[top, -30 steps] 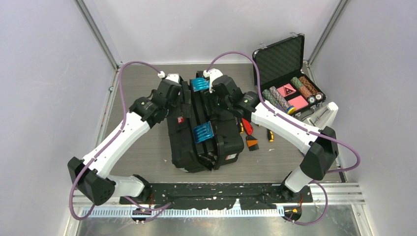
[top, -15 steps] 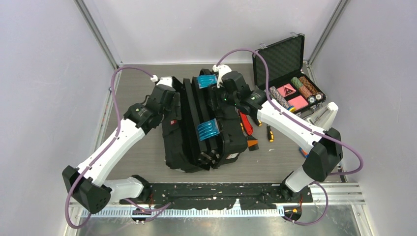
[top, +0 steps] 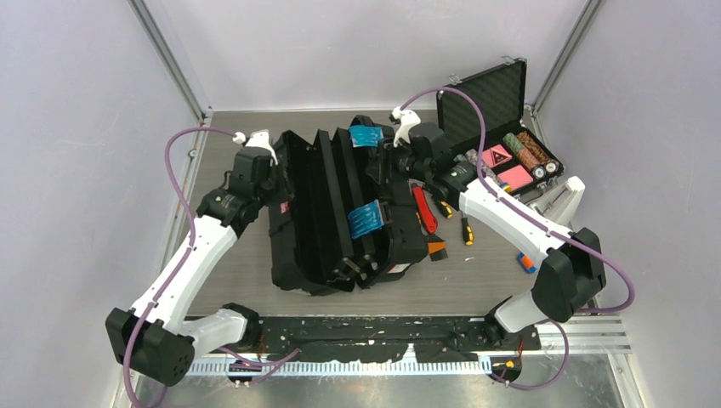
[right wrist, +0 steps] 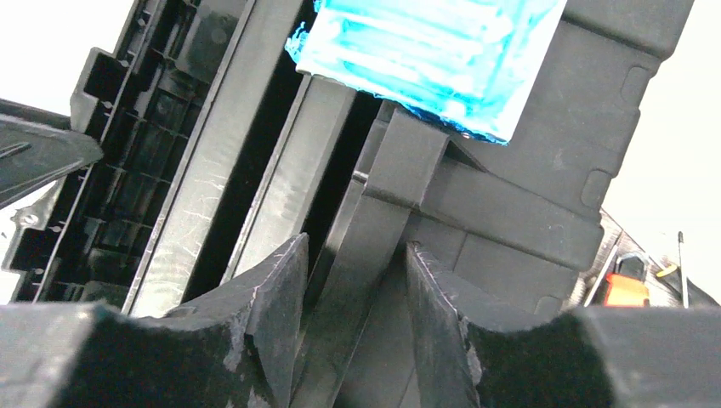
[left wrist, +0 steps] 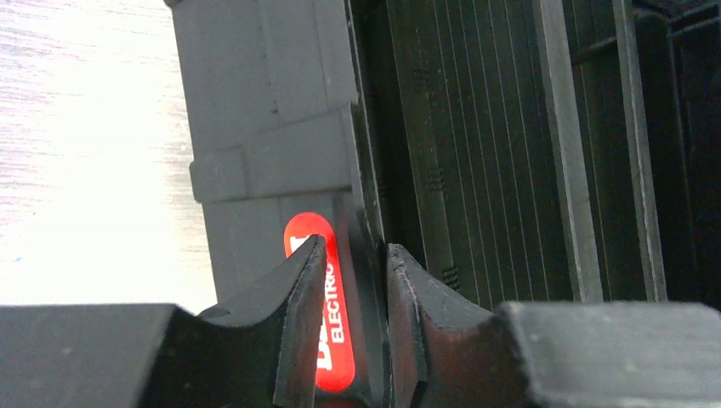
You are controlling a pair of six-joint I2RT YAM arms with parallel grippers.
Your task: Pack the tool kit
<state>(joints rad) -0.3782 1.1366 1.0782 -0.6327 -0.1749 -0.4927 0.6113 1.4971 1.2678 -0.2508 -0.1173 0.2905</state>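
Observation:
The black toolbox (top: 319,212) lies in the middle of the table, its two halves spread apart, with blue latches (top: 368,220) on the right half. My left gripper (top: 267,167) is shut on the left half's wall (left wrist: 272,127), one finger on the red label (left wrist: 337,327), the other inside. My right gripper (top: 394,161) is closing on a black rib of the right half (right wrist: 374,238), just below a blue latch (right wrist: 434,51). A red hand tool (top: 422,208), a yellow and black screwdriver (top: 466,229) and an orange and black tool (top: 436,248) lie right of the box.
An open foam-lined case of poker chips (top: 506,144) stands at the back right, with a white holder (top: 557,200) in front of it. A small blue item (top: 527,262) lies by the right arm. Grey walls close in both sides.
The toolbox has spread wider open. My left arm has moved left with its half and its jaws have closed on the wall. My right arm has moved right and back.

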